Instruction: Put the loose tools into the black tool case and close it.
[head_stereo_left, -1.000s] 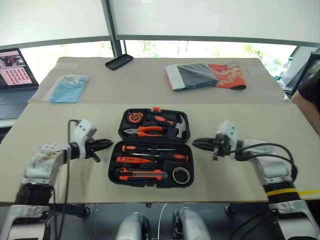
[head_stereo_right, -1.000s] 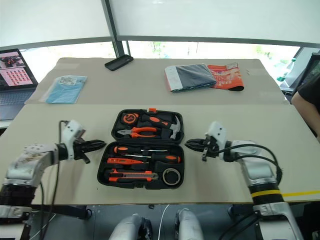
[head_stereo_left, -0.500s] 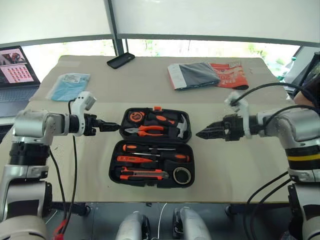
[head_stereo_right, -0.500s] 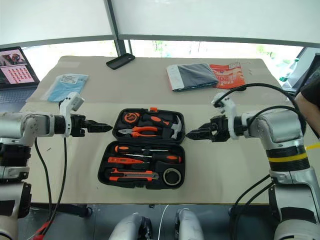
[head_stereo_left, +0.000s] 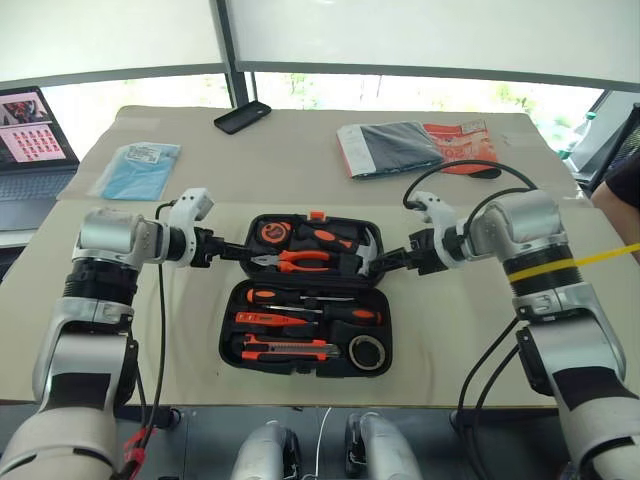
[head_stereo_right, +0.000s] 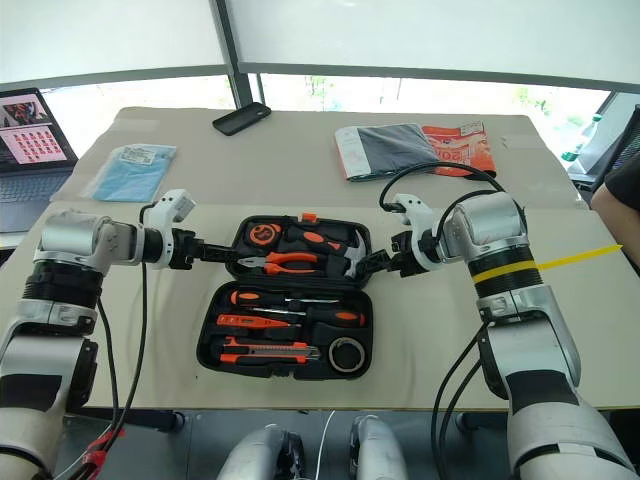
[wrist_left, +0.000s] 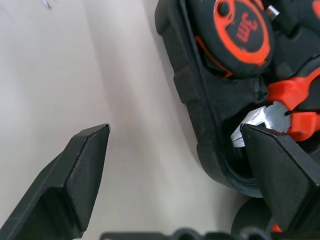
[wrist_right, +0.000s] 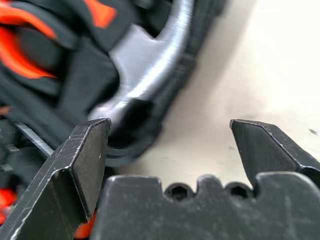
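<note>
The black tool case (head_stereo_left: 228, 330) lies open at the table's middle. Its near half holds three screwdrivers (head_stereo_left: 310, 314), the utility knife (head_stereo_left: 285, 349) and the tape roll (head_stereo_left: 365, 350) in their recesses. The far half holds a tape measure (wrist_left: 240, 30), pliers (head_stereo_left: 300, 262) and a hammer (wrist_right: 155, 75). My left gripper (head_stereo_left: 232, 251) is open, its fingers straddling the far half's left rim. On the opposite rim, beside the hammer head, my right gripper (head_stereo_left: 376, 262) is open too. Neither holds anything.
At the back of the table lie a flat black phone (head_stereo_left: 241, 117), a blue packet (head_stereo_left: 138, 170), and a grey cloth on an orange magazine (head_stereo_left: 400, 148). A laptop (head_stereo_left: 30, 140) stands far left. A person's arm (head_stereo_left: 625, 180) shows at the right edge.
Both arms rose from beside the near half and swung inward to the far half's two side rims. Both sets of jaws, shut a second ago, now stand apart.
</note>
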